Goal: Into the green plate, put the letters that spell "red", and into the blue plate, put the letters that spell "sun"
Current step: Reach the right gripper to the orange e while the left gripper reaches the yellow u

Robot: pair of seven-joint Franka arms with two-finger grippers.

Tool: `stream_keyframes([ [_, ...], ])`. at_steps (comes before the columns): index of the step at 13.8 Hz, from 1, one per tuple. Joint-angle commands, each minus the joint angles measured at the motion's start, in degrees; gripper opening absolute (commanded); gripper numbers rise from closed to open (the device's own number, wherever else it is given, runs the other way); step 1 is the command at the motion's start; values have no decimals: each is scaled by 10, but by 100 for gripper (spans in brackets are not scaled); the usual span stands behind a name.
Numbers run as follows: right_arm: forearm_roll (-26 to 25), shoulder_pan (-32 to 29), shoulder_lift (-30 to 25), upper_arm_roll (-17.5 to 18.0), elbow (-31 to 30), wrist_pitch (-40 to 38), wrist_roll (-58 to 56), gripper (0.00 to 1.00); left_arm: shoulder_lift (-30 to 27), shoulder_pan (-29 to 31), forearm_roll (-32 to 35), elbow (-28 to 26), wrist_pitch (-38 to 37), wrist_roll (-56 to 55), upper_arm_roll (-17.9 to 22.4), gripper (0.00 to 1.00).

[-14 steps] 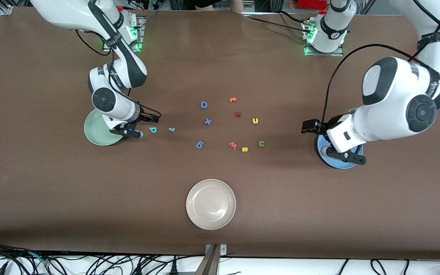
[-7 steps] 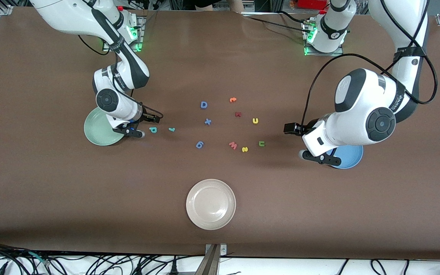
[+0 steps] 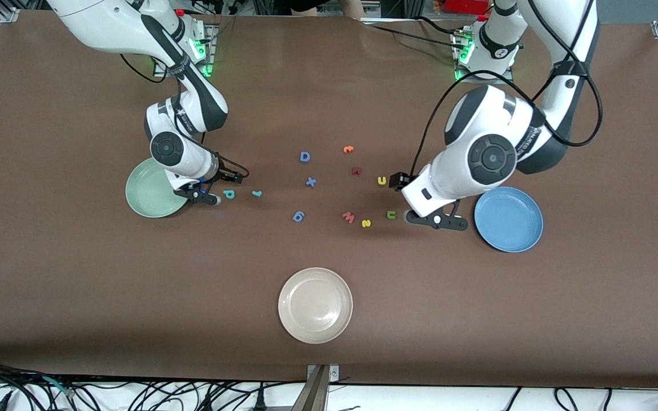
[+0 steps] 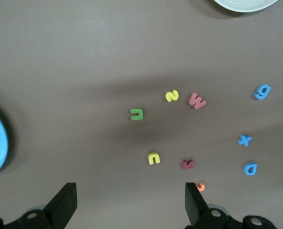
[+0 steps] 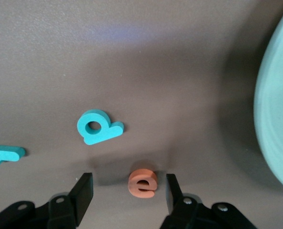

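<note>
My right gripper (image 5: 128,191) is low over the table beside the green plate (image 3: 149,191), open, with the orange "e" (image 5: 142,183) lying between its fingers and a gap on each side. The teal "d" (image 3: 228,194) and teal "r" (image 3: 256,193) lie just past it toward the table's middle. My left gripper (image 4: 129,205) hangs wide open with nothing in it, over bare table between the olive "n" (image 3: 391,214) and the blue plate (image 3: 509,220). The yellow "u" (image 3: 381,180) and yellow "s" (image 3: 366,223) lie close to the "n".
In the middle of the table lie a blue "D" (image 3: 305,156), a blue "x" (image 3: 311,182), a blue "g" (image 3: 299,216), a pink "w" (image 3: 348,217), a dark red letter (image 3: 356,170) and a small orange letter (image 3: 348,149). A beige-white plate (image 3: 315,305) sits nearest the front camera.
The left arm swung off the blue plate toward the letters and now stands beside the olive "n". The right gripper edged off the green plate and its fingers narrowed around the "e".
</note>
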Motion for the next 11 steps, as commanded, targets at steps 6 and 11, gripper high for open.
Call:
stream_keyframes([
  [6,11,-6,-2,4,-15,5,2,59,-74,-73,81,-248,255,-150,-5,100],
  [11,12,-8,-2,2,-18,4,2,51,-78,-74,110,-364,406,-214,-26,100],
])
